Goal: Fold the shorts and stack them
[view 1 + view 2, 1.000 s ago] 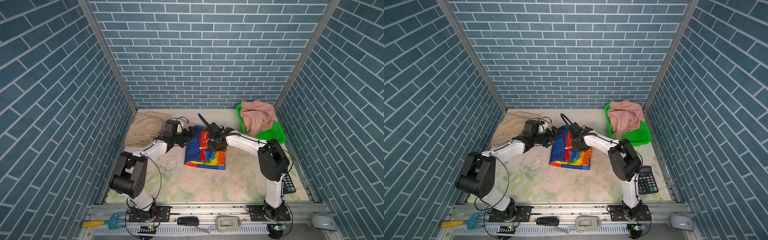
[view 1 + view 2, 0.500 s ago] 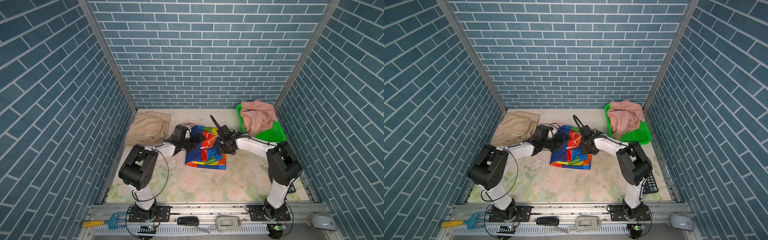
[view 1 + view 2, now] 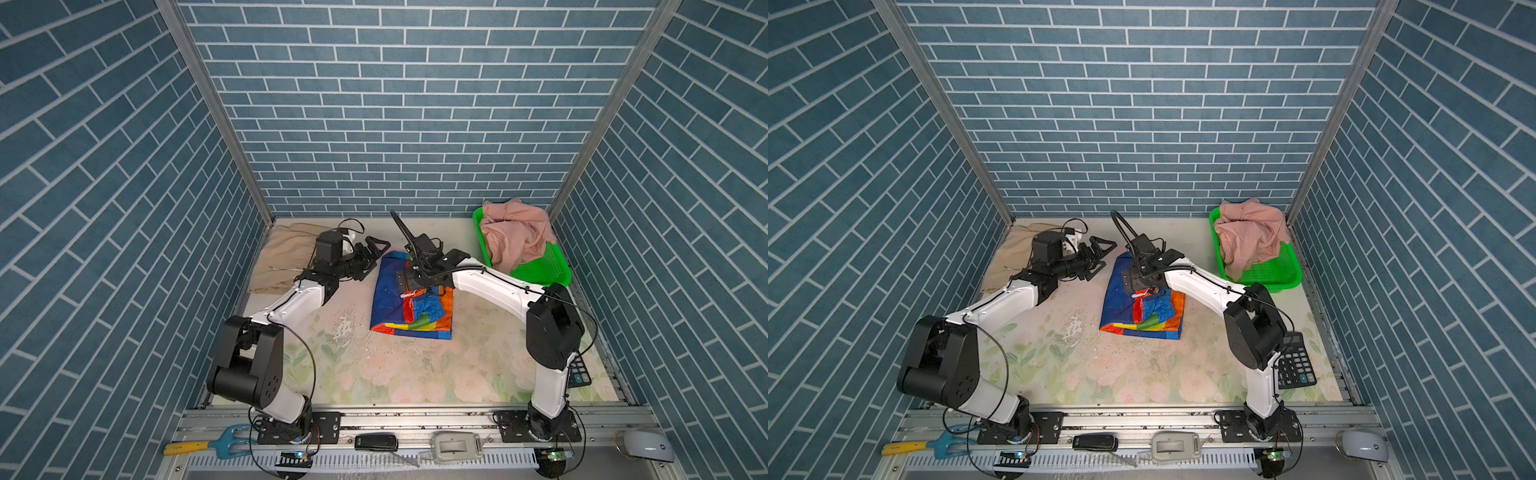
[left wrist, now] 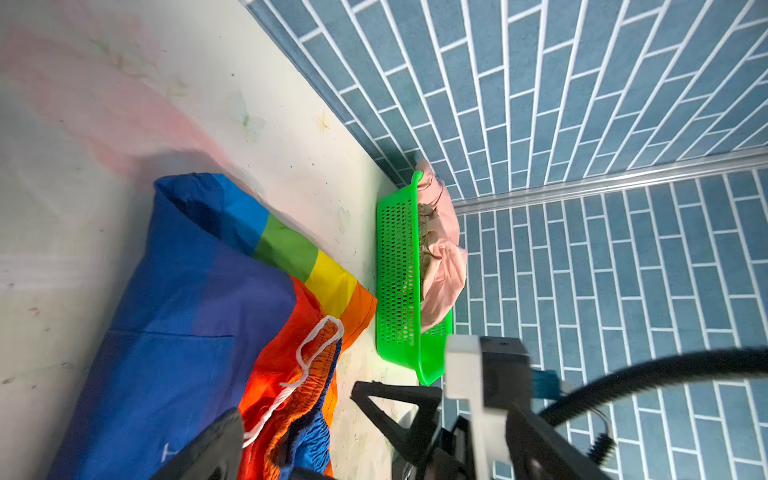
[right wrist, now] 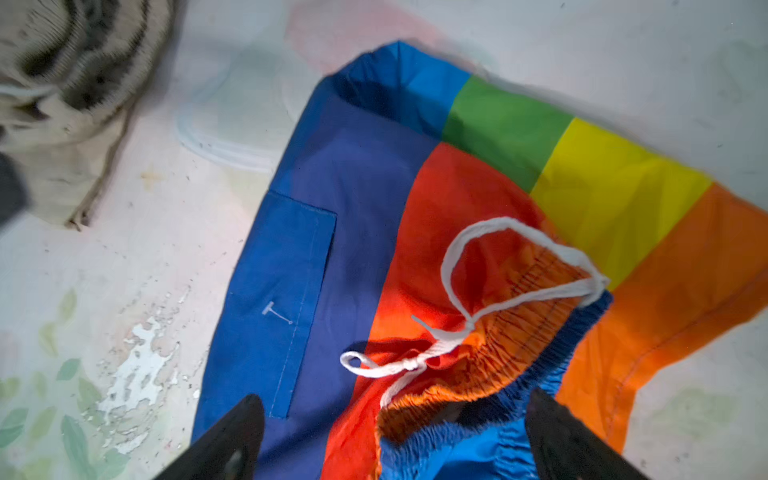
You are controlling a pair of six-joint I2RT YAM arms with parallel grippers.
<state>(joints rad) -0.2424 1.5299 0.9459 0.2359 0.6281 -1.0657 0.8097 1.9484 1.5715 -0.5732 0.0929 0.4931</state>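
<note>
Rainbow-striped shorts (image 3: 390, 307) in the middle of the counter (image 3: 415, 374), folded but not neat, waistband and white drawstring (image 5: 409, 365) bunched on top. Right gripper (image 5: 395, 403) directly over that waistband, jaws apart, holding nothing; left gripper (image 3: 371, 257) near the blue edge, jaws apart, empty. Beige shorts (image 3: 282, 257) lying at far left; pink shorts (image 3: 515, 237) crumpled in the green basket (image 3: 540, 270). Risk: catching the drawstring loop on a jaw and pulling the fold open; also slipping of the shiny cloth during transfer to the beige pair.
</note>
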